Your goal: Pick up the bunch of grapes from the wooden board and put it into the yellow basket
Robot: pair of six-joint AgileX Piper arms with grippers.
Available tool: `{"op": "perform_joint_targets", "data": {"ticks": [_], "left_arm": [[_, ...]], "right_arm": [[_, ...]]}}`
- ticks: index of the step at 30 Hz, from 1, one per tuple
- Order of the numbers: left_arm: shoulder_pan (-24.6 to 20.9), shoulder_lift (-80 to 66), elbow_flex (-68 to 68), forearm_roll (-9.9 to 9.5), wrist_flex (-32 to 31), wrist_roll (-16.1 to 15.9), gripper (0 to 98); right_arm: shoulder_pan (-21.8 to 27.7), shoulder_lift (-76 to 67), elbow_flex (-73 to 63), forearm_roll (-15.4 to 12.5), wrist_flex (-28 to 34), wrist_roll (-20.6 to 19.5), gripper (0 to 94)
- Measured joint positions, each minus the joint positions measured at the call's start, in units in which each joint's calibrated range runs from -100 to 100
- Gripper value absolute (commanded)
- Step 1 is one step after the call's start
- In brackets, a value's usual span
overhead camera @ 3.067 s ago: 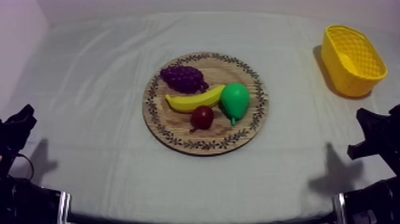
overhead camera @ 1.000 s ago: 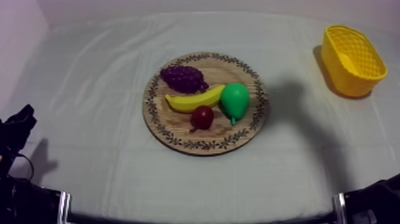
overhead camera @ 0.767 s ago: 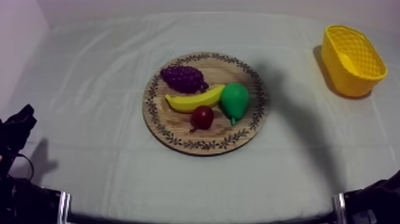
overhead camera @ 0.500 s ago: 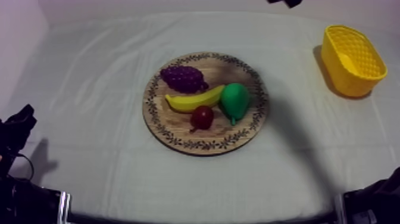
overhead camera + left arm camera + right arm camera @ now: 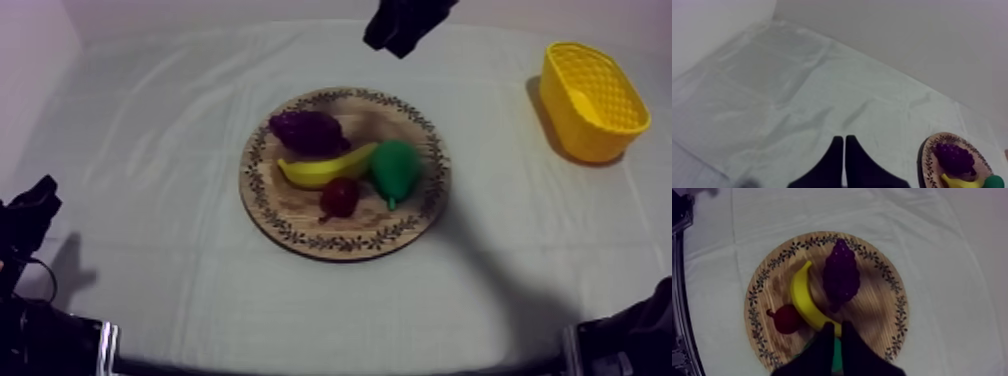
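1. Hovering beyond the far edge of the board [image 5: 300,225], the right gripper [image 5: 400,28] looks down on the fruit. Its fingers are close together in a narrow wedge and hold nothing.
2. Grapes [image 5: 842,273] lie on the board's far left part in the top view, touching the banana [image 5: 803,300]. The pear [image 5: 396,170] and the small red fruit [image 5: 788,319] sit on the banana's other side.
3. Basket [image 5: 592,100] stands at the table's far right, well apart from the board.
4. Likely reason for this pose: the right arm is on the basket's side, so it takes the job. It seems to be lining up on the grapes before descending, and the fingers must spread first.
5. Left gripper [image 5: 844,145] rests low at its own side, fingers pressed together, pointing across the cloth [image 5: 772,90]. It is probably parked out of the way.
6. Compared with three seconds ago, the right gripper has left the lower right edge and swung in over the table. Its shadow now dims the fruit. Fruit, basket and left gripper have not moved.
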Motion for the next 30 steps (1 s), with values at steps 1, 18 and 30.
{"op": "perform_joint_targets", "data": {"ticks": [1, 18, 30], "left_arm": [[0.0, 0.0, 0.0, 0.0, 0.0, 0.0, 0.1], [0.0, 0.0, 0.0, 0.0, 0.0, 0.0, 0.1], [0.0, 0.0, 0.0, 0.0, 0.0, 0.0, 0.1]], "right_arm": [[-0.2, 0.5, -0.4, 0.0, -0.4, -0.2, 30.5], [-3.2, 14.7, -11.4, 2.2, -1.3, -3.4, 78.3], [-4.4, 29.2, -16.2, 4.4, -6.5, -4.5, 79.3]]}}
